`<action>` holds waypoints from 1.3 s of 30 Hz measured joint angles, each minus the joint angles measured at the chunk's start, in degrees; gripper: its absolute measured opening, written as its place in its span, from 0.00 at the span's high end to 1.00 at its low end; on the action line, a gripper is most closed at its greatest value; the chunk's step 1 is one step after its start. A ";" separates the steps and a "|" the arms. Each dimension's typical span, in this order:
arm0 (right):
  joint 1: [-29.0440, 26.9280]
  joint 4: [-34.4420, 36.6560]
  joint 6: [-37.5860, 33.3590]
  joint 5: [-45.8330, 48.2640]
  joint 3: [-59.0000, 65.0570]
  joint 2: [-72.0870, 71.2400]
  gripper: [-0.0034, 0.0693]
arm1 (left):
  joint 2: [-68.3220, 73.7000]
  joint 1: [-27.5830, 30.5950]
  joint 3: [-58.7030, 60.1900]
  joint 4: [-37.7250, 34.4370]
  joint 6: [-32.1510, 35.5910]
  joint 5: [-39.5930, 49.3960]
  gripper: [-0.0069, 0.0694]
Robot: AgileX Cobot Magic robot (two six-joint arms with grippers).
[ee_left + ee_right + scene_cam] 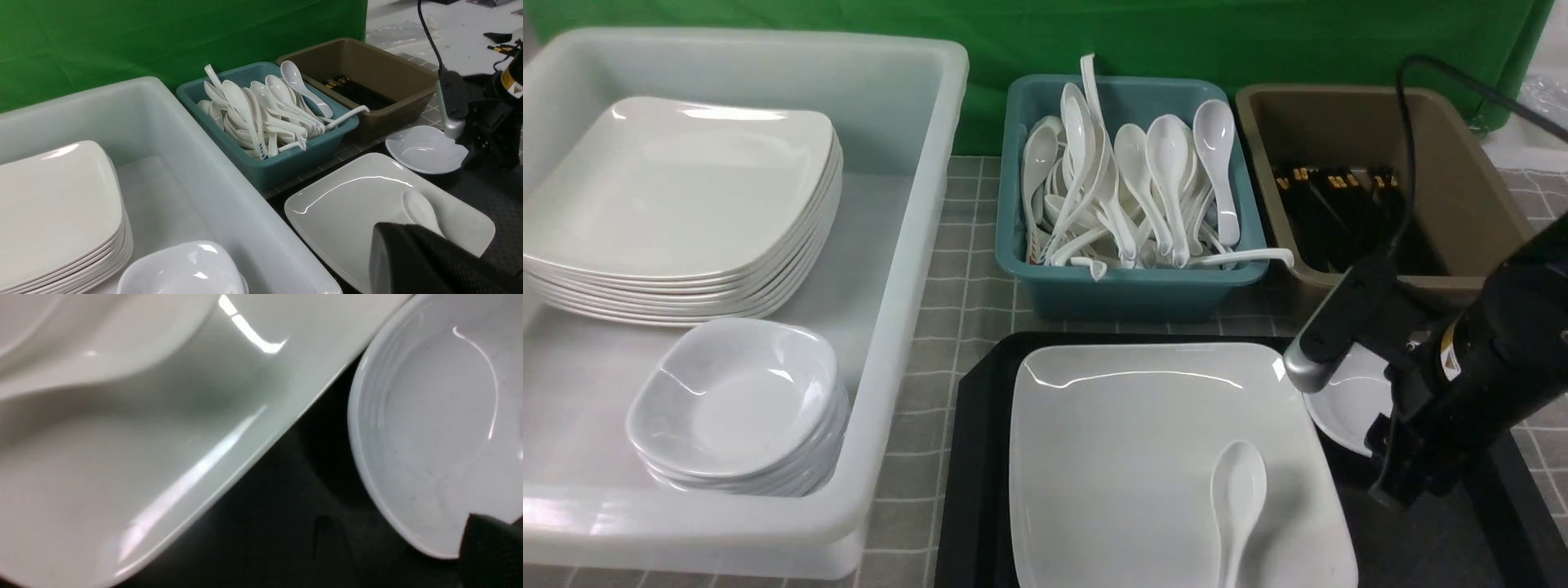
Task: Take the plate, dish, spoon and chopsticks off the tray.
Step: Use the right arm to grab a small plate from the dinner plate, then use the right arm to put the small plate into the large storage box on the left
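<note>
Checked tablecloth (pixel 968 269) carries white bin (pixel 931 245), teal tub (pixel 1127 294), brown tub (pixel 1462 188), tray (pixel 984 457).

"How many tubs are on the tabletop?"

"Three: one white tub (pixel 907 269) on the left, then one teal tub (pixel 1127 290) and one brown tub (pixel 1462 188) along the far edge. One black tray (pixel 980 457) sits at the near edge."

"Big plates?"

"One plate (pixel 1127 457) on the tray. The stack of plates (pixel 678 196) in the white tub's far left corner shows seven or eight rims, but I can't be sure."

"Small dishes?"

"One dish (pixel 1347 408) at the tray's far right corner. There are four or five in the stack of dishes (pixel 735 400)."

"Spoons?"

"One spoon (pixel 1237 498) on the plate. The heap of spoons (pixel 1127 180) is too tangled to count."

"Chopsticks (pixel 1331 204)?"

"Several, number unclear."
</note>
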 joint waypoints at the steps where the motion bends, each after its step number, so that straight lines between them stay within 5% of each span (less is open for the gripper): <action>1: -0.77 0.00 -1.14 -1.59 0.38 0.66 0.33 | 0.00 0.00 0.00 -0.07 0.00 -0.08 0.89; 17: -3.73 -4.01 -4.81 -13.85 0.60 12.30 0.40 | 0.00 0.00 0.00 -1.41 0.11 -0.24 0.89; 25: -2.74 -6.24 -5.99 -13.27 0.11 12.59 0.69 | 0.00 0.00 0.00 -1.59 0.11 0.47 0.89; 31: 2.24 -5.45 -2.92 -3.05 -0.61 4.65 0.86 | 0.00 0.00 0.00 -1.59 0.56 0.52 0.89; 39: 17.41 -3.10 11.15 18.03 -14.95 -9.76 0.87 | 0.00 0.00 0.00 0.58 2.06 0.93 0.89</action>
